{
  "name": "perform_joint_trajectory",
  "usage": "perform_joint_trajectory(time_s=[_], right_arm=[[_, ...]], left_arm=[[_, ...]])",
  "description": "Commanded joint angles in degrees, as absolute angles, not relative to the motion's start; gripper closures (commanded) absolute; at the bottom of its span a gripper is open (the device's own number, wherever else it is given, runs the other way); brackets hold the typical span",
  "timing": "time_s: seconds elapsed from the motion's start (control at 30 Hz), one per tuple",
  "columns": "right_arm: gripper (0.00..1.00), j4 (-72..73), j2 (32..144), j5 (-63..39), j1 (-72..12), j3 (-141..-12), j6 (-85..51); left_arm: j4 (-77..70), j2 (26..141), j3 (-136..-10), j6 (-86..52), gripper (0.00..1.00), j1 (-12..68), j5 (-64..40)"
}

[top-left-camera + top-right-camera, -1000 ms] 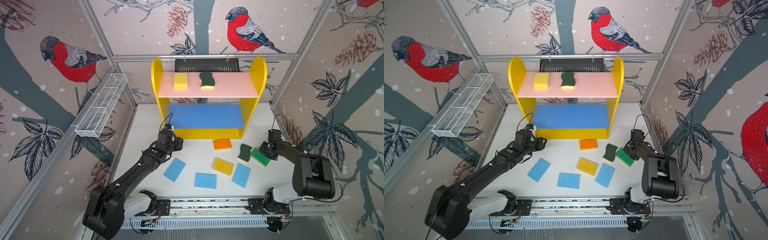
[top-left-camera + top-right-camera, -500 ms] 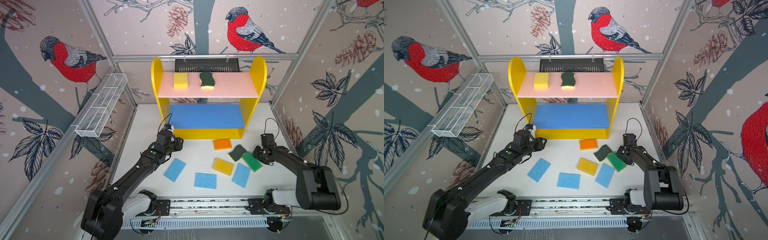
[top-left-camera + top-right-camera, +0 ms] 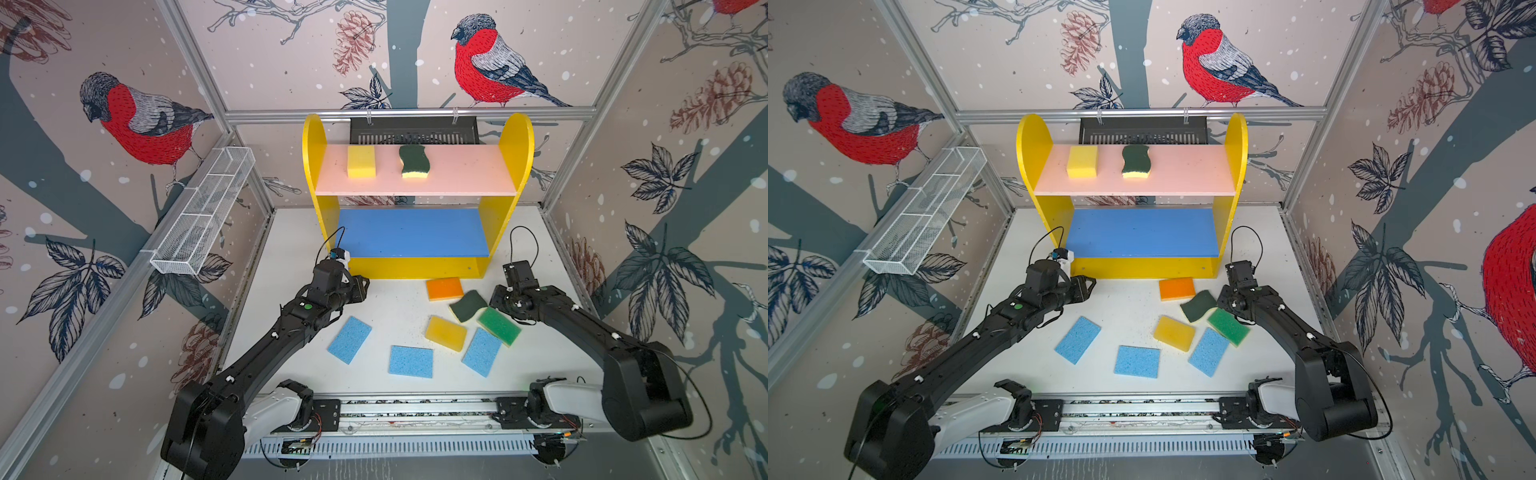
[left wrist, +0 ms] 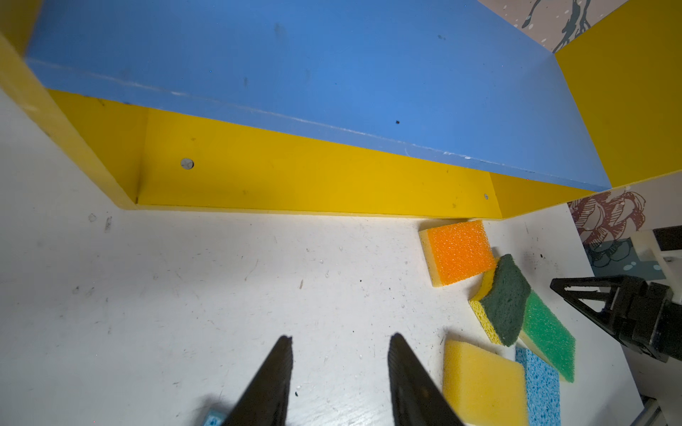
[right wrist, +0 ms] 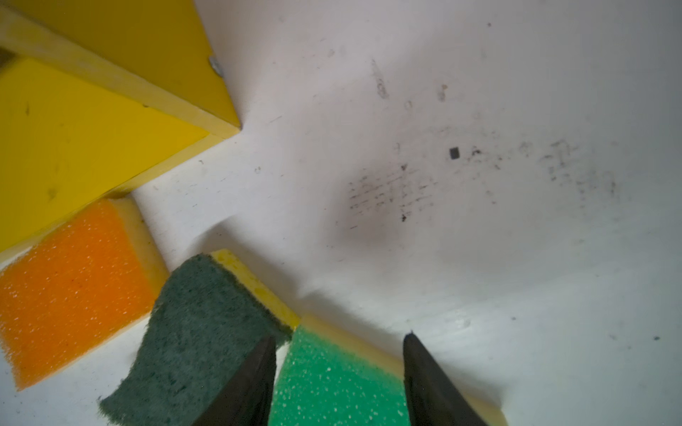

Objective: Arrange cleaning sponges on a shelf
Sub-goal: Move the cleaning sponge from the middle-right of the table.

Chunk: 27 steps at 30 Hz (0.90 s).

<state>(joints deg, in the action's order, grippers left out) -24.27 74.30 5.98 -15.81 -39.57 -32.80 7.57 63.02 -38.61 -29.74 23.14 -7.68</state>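
Now: right hand open over green-topped sponge, not gripping.
Left hand: open, empty.
Next: close, lift to shelf.

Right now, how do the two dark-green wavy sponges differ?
The shelved sponge sits on the pink board; the loose sponge on the table. The shelved sponge lies flat, touching no sponge; the loose sponge lies flat too, touching the green-topped sponge. Both are dark green over yellow.
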Motion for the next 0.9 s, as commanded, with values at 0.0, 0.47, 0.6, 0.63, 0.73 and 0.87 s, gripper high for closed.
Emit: perform_joint_trajectory(time_s=[0.0, 0.47, 0.6, 0.63, 0.73, 0.87], right_arm=[[0.48, -25.8, 75.8, 8.3, -17.3, -40.2, -31.0], [0.67, -27.7, 72.7, 7.3, -22.9, -37.9, -34.1], [0.72, -28.3, 72.0, 6.7, -22.9, -37.3, -35.2], [0.73, -28.3, 71.3, 6.6, -23.0, -37.1, -35.4], [0.75, -27.5, 70.9, 6.2, -22.9, -36.1, -35.9], [0.77, -23.6, 73.0, 3.6, -22.5, -34.4, -36.5]], left_arm=[[5.6, 63.2, -39.2, -29.7, 0.56, 23.1, -9.3], [7.1, 62.7, -40.1, -30.7, 0.58, 23.0, -9.8], [7.5, 62.7, -40.4, -30.8, 0.58, 23.0, -9.9], [7.6, 62.7, -40.6, -30.8, 0.58, 23.0, -9.9], [7.7, 62.7, -40.6, -30.8, 0.59, 23.0, -9.8], [8.1, 63.4, -40.8, -30.8, 0.59, 23.0, -9.7]])
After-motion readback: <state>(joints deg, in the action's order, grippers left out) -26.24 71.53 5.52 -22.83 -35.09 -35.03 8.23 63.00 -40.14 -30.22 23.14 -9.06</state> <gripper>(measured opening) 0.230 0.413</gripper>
